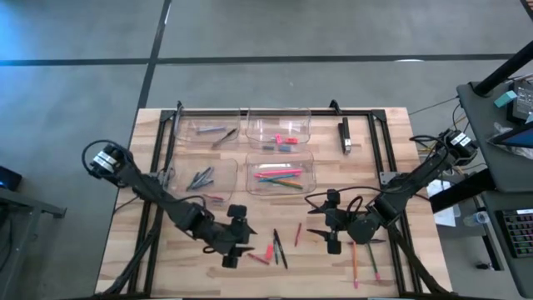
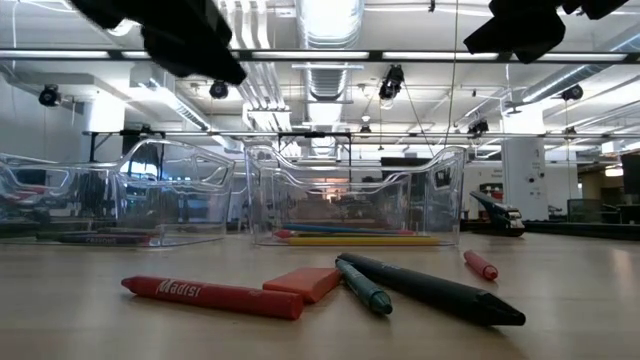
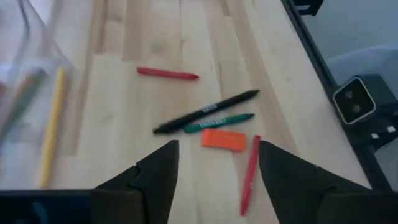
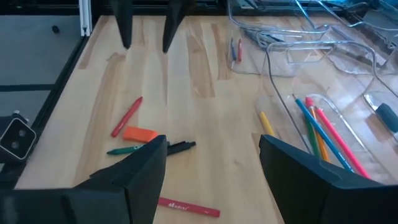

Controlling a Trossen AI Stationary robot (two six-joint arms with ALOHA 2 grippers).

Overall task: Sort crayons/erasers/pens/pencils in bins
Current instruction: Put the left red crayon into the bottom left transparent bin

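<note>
The wooden table (image 1: 200,258) fills the lower middle of the high view, with a dark frame around it. Four clear bins sit in a two-by-two block toward the far edge. The far left bin (image 1: 210,132) holds a few dark pens, the near left bin (image 1: 200,177) some grey sticks. The far right bin (image 1: 279,129) carries small blocks, pink and blue. The near right bin (image 1: 281,172) is loaded with bright pencils (image 1: 279,177), pink, green and yellow.

Both arms reach in over the near half of the table. The left gripper (image 3: 214,180) hangs above the loose pile, fingers spread wide, nothing between them. The right gripper (image 4: 211,168) hovers just across from it, spread wide and empty too.

Down on the wood between them, the loose pieces. A black pen (image 3: 208,111) lies slanted, with a green pen (image 3: 217,122) just beside it, almost parallel. An orange eraser (image 3: 224,139) sits just beside the green one, flat on the table. A red crayon (image 3: 250,174) lies next to the eraser, and a second red crayon (image 3: 166,73) rests well apart, nearer the bins. Farther to the right, under the right arm, two pencils (image 1: 356,265) lie on the boards, an orange one and a darker one just beside it.
</note>
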